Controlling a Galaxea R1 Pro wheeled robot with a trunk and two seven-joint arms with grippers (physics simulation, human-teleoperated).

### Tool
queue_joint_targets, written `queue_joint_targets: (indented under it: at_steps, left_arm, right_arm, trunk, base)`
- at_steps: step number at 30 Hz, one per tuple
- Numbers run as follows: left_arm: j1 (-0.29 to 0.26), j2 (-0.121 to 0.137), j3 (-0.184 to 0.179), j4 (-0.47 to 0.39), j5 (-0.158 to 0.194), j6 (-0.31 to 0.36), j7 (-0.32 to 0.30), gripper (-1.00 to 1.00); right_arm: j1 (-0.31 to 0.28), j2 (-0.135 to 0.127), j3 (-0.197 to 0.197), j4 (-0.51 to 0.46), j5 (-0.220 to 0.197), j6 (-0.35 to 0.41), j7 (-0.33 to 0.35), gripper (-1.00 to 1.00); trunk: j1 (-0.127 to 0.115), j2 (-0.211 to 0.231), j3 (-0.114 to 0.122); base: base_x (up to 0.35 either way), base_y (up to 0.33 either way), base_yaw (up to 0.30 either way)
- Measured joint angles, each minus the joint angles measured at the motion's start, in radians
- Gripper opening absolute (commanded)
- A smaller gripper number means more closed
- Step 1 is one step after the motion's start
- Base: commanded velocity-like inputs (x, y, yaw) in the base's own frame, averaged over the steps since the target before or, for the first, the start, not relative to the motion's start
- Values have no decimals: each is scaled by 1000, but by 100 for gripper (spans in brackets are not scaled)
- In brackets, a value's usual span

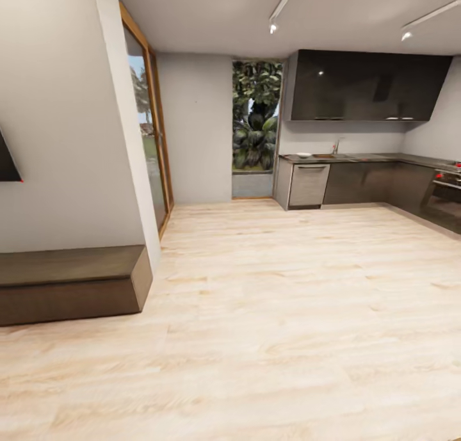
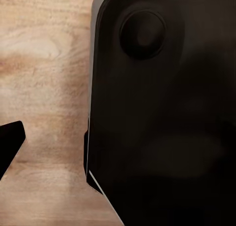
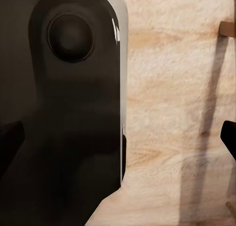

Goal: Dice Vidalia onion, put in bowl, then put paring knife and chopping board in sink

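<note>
The robot's out on the open wood floor (image 1: 269, 313) with the kitchen way off at the far right. The tabletop (image 1: 358, 158) runs along the far wall under the dark wall cabinets (image 1: 368, 86), and the sink (image 1: 324, 155) sits near its left end with the tap (image 1: 335, 145) poking up just behind it. There's a small white thing left of the sink, probably the bowl (image 1: 303, 154), but it's too tiny to be sure. The board and knife are too small to make out from here.

Far middle has a window full of plants (image 1: 257, 116), a glass door with a wood frame (image 1: 152, 121) is on the left wall, and a low dark bench (image 1: 70, 284) sits near left. An oven (image 1: 444, 198) with red knobs is at the far right edge.

Both wrist views look down at the floor past a big black robot part. One dark fingertip (image 2: 10, 142) of the left gripper and both (image 3: 228, 137) of the right peek in at the edges, so the right gripper is released, but I can't tell if the left one is released or clenched.
</note>
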Motion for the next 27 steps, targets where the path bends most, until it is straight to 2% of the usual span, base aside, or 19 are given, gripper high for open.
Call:
queue_joint_targets:
  at_steps: [5,18,27]
  left_arm:
    - [0,-1,0,0,0,0,0,100]
    - [0,-2,0,0,0,0,0,100]
    - [0,-8,1,0,0,0,0,100]
  right_arm:
    - [0,0,0,0,0,0,0,100]
    - [0,0,0,0,0,0,0,100]
    - [1,0,0,0,0,0,0,100]
  trunk:
    - [0,0,0]
    - [0,0,0]
    - [0,0,0]
  base:
    - [343,0,-238]
    - [342,0,-21]
    - [342,0,-228]
